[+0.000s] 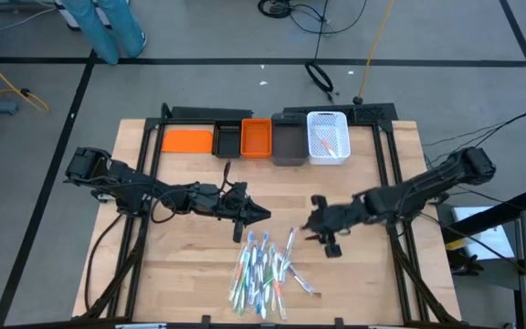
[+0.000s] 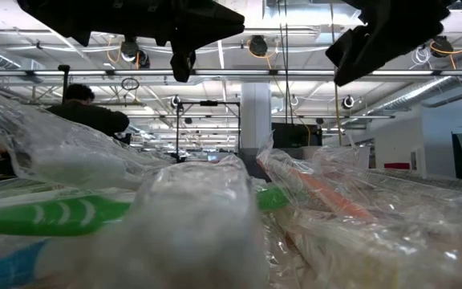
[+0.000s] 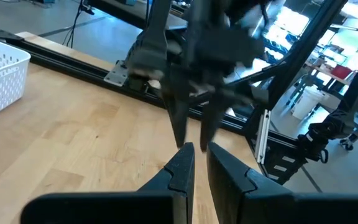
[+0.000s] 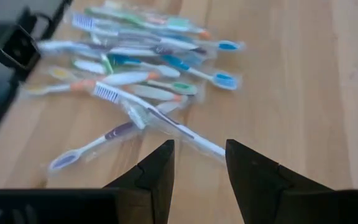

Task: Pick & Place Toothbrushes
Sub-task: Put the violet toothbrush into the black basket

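Lying under everything: a pale wooden desk (image 1: 181, 256) on a dark frame. Sitting along the desk's far edge, well beyond both pairs of fingers: a row of bins, namely an orange bin (image 1: 187, 140), a dark bin (image 1: 227, 139), a second orange bin (image 1: 257, 138), a grey bin (image 1: 288, 144) and a white mesh basket (image 1: 328, 138) with something pale and orange inside. Reaching in from the left and hovering above the desk: the left gripper (image 1: 261, 214), fingers (image 3: 180, 163) nearly touching, only a narrow slit between them, holding nothing. Reaching in from the right and hovering likewise: the right gripper (image 1: 316, 217), fingers (image 4: 157, 165) standing moderately apart with bare wood showing between, also holding nothing. Facing each other tip to tip, a gap remaining between the two grippers. Lying in a loose heap on the desk: the toothbrushes (image 1: 261, 265), blue, green, white and orange, many in shiny clear wrappers, just nearward of both pairs of fingertips and roughly under the gap between them, untouched by either. Standing on the floor beyond the desk's far left corner: a person's legs (image 1: 108, 27).
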`<action>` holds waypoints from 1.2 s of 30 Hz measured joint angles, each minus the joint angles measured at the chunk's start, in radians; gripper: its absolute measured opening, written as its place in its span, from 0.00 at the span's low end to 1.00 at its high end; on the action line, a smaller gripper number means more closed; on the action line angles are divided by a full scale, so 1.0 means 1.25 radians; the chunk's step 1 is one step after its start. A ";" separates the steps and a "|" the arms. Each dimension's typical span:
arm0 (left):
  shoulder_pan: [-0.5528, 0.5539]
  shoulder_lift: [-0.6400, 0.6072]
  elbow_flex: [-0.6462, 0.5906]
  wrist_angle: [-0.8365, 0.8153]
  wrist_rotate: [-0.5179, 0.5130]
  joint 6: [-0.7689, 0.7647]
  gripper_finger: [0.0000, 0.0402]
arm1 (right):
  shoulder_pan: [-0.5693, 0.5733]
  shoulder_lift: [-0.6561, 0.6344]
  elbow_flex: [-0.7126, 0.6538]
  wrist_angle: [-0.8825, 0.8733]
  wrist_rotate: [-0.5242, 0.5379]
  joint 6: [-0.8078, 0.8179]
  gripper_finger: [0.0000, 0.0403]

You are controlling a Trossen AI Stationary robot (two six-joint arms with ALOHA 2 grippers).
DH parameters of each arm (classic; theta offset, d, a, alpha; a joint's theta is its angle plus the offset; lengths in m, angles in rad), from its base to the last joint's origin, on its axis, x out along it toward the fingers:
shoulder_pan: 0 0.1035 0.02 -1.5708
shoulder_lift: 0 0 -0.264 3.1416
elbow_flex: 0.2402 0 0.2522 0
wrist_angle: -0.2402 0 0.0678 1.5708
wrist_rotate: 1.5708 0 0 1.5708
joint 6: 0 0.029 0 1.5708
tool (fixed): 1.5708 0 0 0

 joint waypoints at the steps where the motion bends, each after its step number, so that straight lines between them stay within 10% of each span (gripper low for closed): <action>1: -0.001 0.000 0.000 0.000 0.000 0.000 0.10 | 0.015 0.023 0.000 0.020 0.017 -0.010 0.33; 11: -0.018 0.000 0.000 -0.008 0.000 0.002 0.10 | 0.096 0.222 0.000 0.131 0.210 -0.172 0.33; 36: -0.018 0.000 0.000 -0.019 -0.001 0.003 0.10 | 0.103 0.402 0.000 0.309 0.254 -0.242 0.26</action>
